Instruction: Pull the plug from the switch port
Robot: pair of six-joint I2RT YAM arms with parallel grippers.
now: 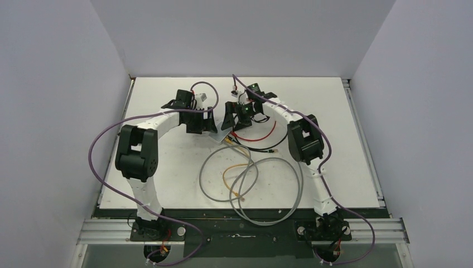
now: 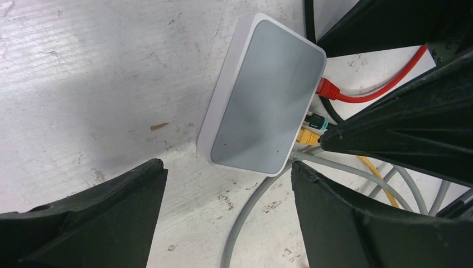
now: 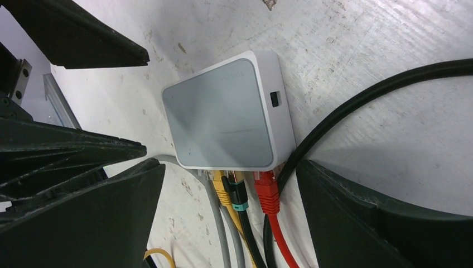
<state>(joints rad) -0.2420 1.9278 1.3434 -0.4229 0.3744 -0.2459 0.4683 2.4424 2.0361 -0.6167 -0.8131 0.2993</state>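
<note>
A scuffed white worktop (image 1: 346, 139) carries two white-and-black robot arms that curve inward from its near edge, the left arm (image 1: 136, 156) and the right arm (image 1: 304, 139) meeting near the middle. The left end effector (image 2: 227, 166) is spread wide and holds nothing; the right end effector (image 3: 228, 163) is also spread wide and empty. Just between them a small light-grey switch (image 2: 262, 100) lies flat on the worktop. A long grey cable (image 1: 268, 190) loops toward the near edge. Along one narrow edge of the switch sit, side by side, a yellow plug (image 3: 221, 192), a black plug with a teal collar (image 3: 239, 195) and a red plug (image 3: 266, 190), all pushed in.
</note>
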